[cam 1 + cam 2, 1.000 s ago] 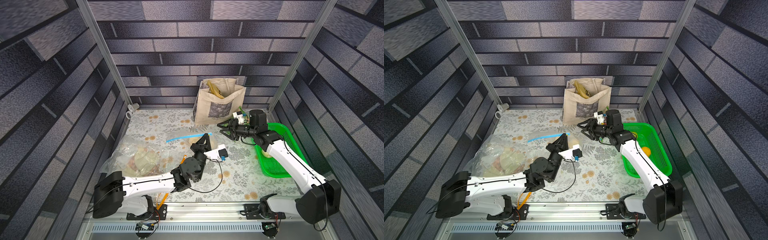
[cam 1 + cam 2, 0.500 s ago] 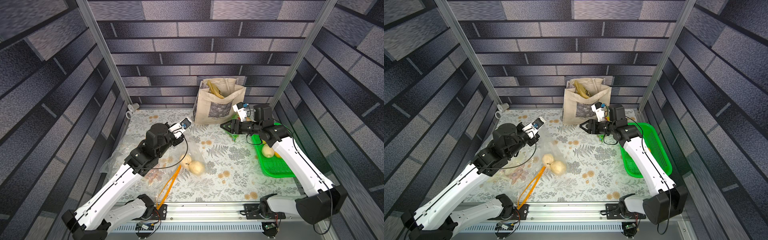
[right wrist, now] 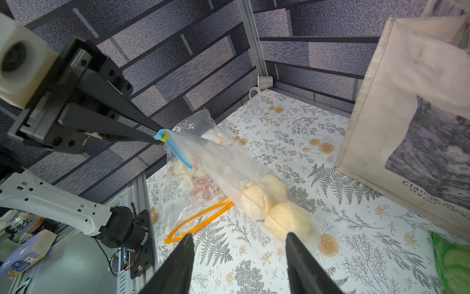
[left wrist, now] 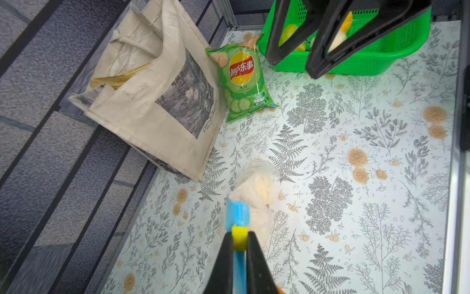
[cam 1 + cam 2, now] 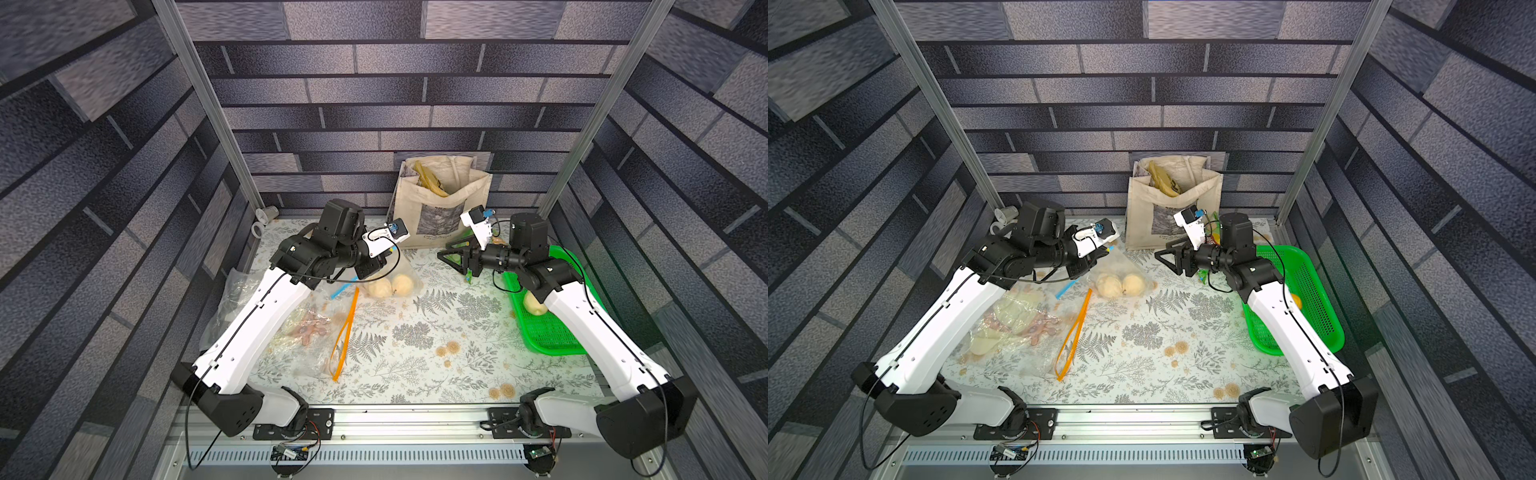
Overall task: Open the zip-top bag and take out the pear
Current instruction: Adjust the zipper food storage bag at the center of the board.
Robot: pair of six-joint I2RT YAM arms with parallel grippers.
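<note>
The left jaws pinch the blue zip (image 3: 178, 152) of the clear plastic bag (image 3: 229, 168), corner held up; pale round pears (image 3: 287, 219) inside lie just before the wide, empty right jaws

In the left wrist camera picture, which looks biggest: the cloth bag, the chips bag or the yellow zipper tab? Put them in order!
1. cloth bag, by far the largest
2. chips bag
3. yellow zipper tab, smallest even though it sits nearest the camera
</note>
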